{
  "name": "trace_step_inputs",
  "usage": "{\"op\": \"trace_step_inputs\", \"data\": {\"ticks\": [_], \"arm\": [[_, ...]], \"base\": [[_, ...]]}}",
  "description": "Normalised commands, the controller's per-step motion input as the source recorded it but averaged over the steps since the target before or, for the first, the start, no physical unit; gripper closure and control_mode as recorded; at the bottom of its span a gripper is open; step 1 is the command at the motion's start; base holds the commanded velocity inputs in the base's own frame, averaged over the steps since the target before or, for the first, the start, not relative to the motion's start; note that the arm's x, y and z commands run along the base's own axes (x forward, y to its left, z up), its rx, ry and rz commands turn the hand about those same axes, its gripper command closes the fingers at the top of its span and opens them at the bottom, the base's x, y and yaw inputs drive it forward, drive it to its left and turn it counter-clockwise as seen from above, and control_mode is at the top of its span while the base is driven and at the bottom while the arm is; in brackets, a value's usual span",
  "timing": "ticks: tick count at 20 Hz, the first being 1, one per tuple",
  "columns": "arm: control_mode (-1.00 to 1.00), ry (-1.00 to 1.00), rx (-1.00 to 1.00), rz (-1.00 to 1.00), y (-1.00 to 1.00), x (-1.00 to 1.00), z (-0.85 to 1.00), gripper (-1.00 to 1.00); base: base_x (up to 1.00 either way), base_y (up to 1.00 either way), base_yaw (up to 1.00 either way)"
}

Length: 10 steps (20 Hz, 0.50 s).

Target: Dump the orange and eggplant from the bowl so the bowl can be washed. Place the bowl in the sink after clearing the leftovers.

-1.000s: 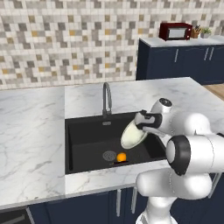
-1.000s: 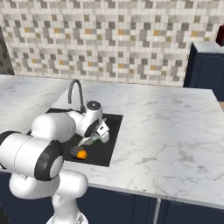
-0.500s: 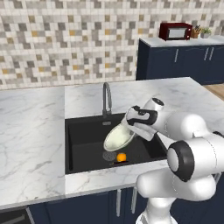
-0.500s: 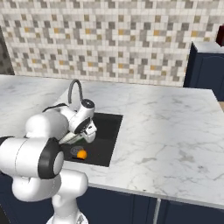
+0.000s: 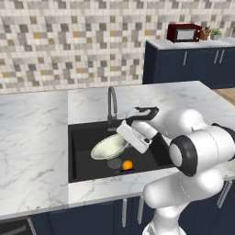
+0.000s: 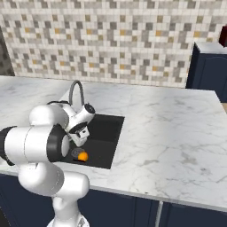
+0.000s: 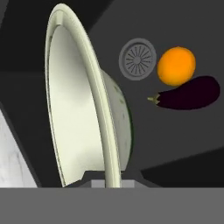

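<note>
- Bowl first: the wide, shallow cream-white bowl [image 5: 109,148] with its thin rim hangs tilted inside the rectangular matte black sink [image 5: 80,142], and we see it from the left base view with nothing inside it.
- Our two-finger gripper [image 5: 125,136] is down in the basin, jaws clenched on the bowl's rim at its right edge.
- Looking along the hand, we get the bowl [image 7: 83,109] edge-on, its rim running up from the fingertips, hollow side facing left.
- On the sink floor lies the small round bright orange fruit [image 7: 176,65], touching the glossy dark purple-black eggplant [image 7: 188,93] just beside it.
- We see the round metal drain [image 7: 138,59] close to the orange, apart from the eggplant.
- From the left base view, the orange [image 5: 127,165] sits near the front wall, just below the bowl.
- Behind the basin stands the curved grey gooseneck faucet [image 5: 111,100], on the white marble counter [image 5: 32,133].
- From the right, the orange [image 6: 82,156] shows beside our arm.
</note>
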Motion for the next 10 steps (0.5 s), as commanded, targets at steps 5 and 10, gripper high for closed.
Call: {"op": "trace_step_inputs", "data": {"ticks": [5,10], "arm": [[-1.00,0.03,-0.03,0.00,0.48,0.03,-0.27,1.00],[-1.00,0.06,-0.15,0.00,0.44,0.06,-0.56,1.00]], "base": [[0.00,0.00,0.00],[0.00,0.00,0.00]]}}
